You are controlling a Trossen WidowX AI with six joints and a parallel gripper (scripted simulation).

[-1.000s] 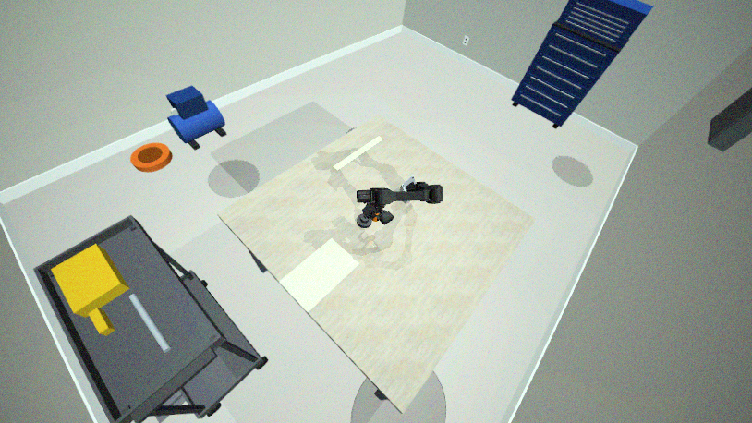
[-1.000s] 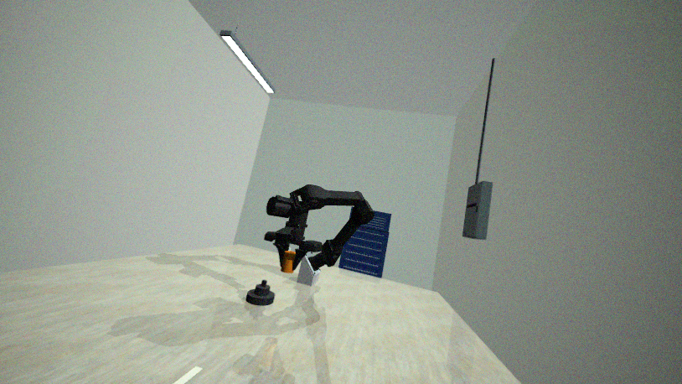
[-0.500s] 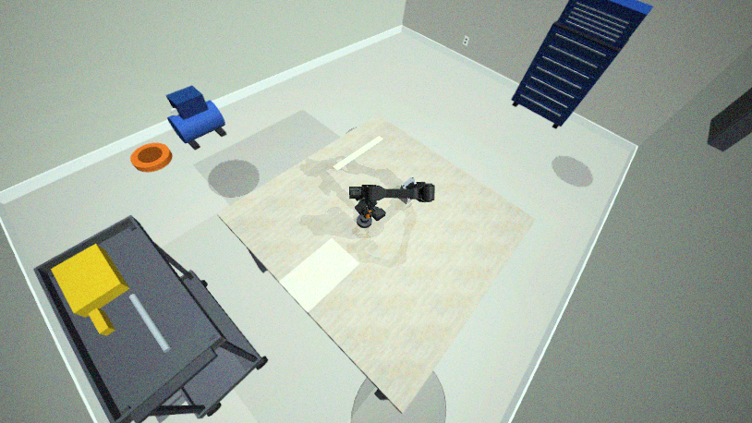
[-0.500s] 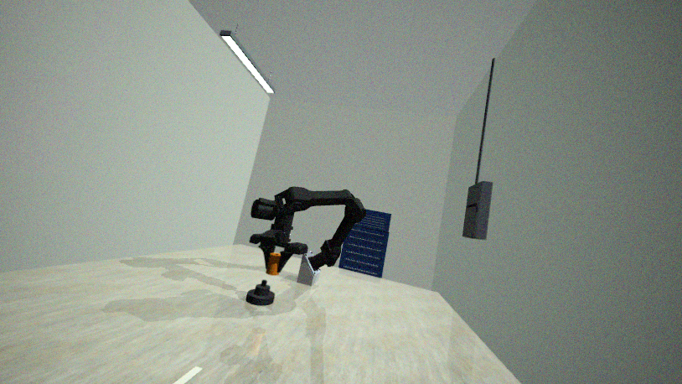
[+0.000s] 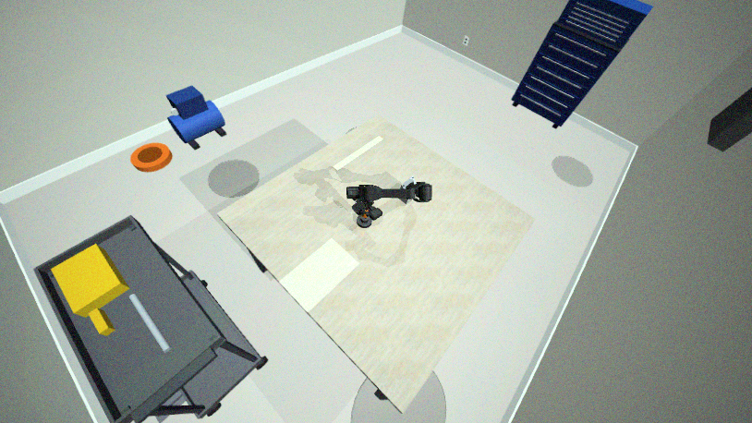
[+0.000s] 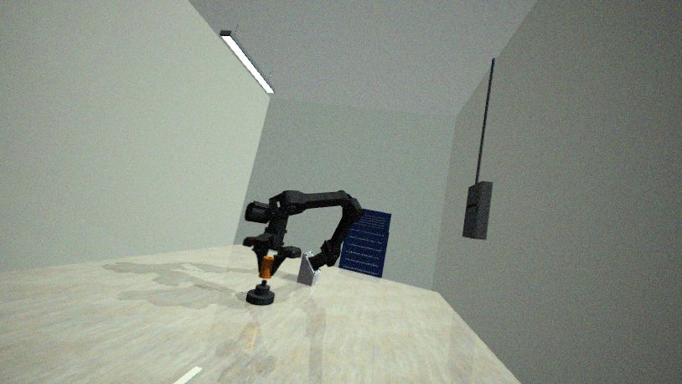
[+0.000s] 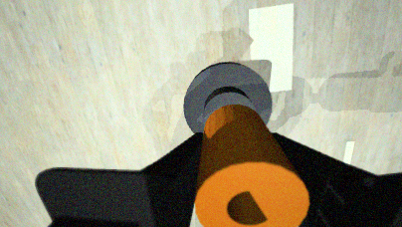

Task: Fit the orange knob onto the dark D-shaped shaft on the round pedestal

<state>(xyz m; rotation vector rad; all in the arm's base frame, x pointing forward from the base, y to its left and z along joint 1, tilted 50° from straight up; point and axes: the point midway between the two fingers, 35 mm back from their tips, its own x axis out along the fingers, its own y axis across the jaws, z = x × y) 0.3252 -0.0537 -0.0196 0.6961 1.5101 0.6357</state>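
Note:
The orange knob (image 6: 266, 267) (image 7: 253, 171) is upright between the fingers of my gripper (image 6: 267, 270), which is shut on it. In the wrist view its top face shows a D-shaped hole. The dark round pedestal (image 5: 363, 222) (image 6: 260, 297) (image 7: 199, 95) stands on the table. Its short shaft (image 6: 263, 282) shows just below the knob in the exterior view, with the knob slightly to the right and above the pedestal. In the wrist view the knob hides the shaft, so its flat side cannot be seen.
The wooden table (image 5: 446, 252) (image 6: 381, 329) carries the arm and a pale upright plate (image 6: 307, 272) beside the arm's base. Off the table are a grey cart (image 5: 173, 295) with a yellow block, an orange ring (image 5: 138, 160) and a blue cabinet (image 5: 573, 68).

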